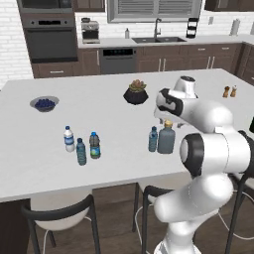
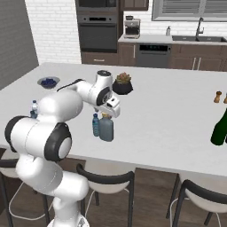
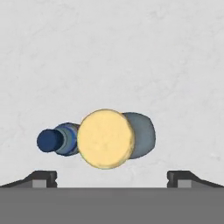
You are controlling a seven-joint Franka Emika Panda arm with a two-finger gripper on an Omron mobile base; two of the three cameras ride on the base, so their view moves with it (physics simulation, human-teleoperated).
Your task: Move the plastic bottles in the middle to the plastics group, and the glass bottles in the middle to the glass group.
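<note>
We see a grey-blue glass bottle (image 1: 166, 139) with a tan stopper (image 3: 105, 138), a blue plastic bottle (image 1: 153, 139) beside it, a white-labelled bottle (image 1: 69, 139), a teal-labelled bottle (image 1: 95, 145), all on a pale grey-white surface (image 1: 99, 114).

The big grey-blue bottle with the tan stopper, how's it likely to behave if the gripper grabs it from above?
The grey-blue bottle stands upright on a broad body, so it probably resists tipping. It looks like smooth glass, so likely heavy for its size and slippery. The open gripper hangs over its tan stopper; the slim blue bottle close beside it could get knocked over.
</note>
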